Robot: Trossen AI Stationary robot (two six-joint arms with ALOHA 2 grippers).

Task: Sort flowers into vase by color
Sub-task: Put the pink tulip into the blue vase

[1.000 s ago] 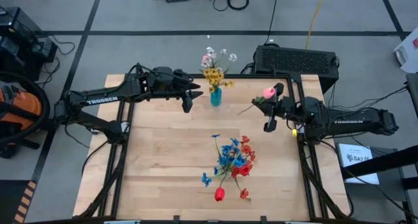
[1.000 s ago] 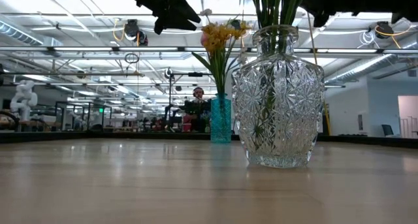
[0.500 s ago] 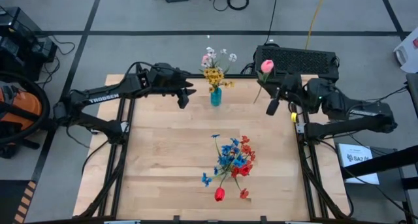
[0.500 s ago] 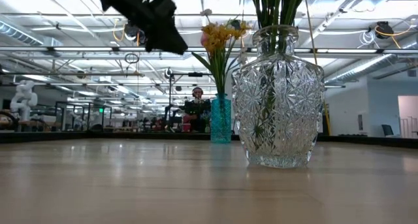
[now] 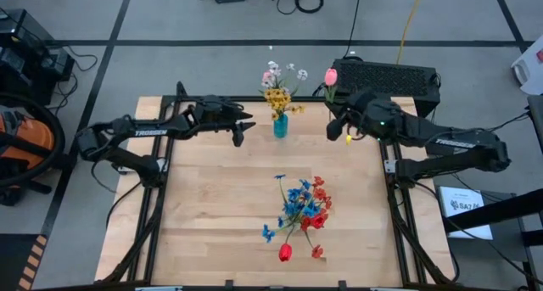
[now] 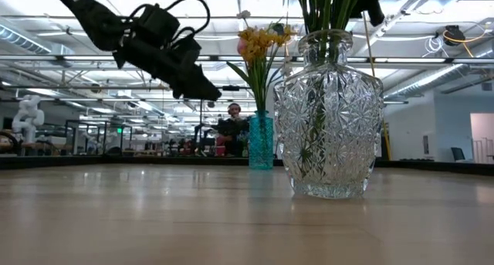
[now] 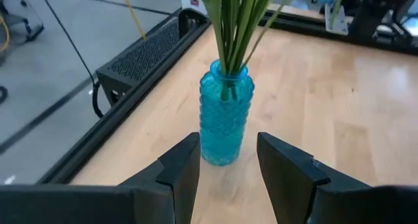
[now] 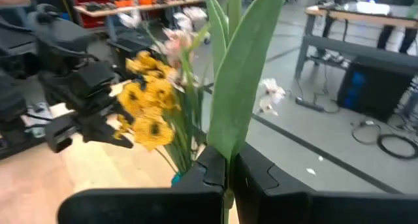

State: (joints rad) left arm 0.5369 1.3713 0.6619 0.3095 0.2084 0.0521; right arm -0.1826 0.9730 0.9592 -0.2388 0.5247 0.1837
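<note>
Pink tulip, on a long green stem, is pinched upright in the right gripper, whose fingers are closed tight on the stem; the right wrist view shows stem and leaf rising from between them. The gripper hovers at the table's far edge, just right of the small blue vase, probably lining the stem up over its neck.

That vase stands at the far centre of the wooden table and holds the yellow bunch with small pink and white blooms. The left gripper waits just left of it, fingers apart and empty, perhaps ready to steady the vase.

Nearer, right of centre, a cut-glass vase holds the blue sprays and red flowers together, so sorting looks unfinished.
</note>
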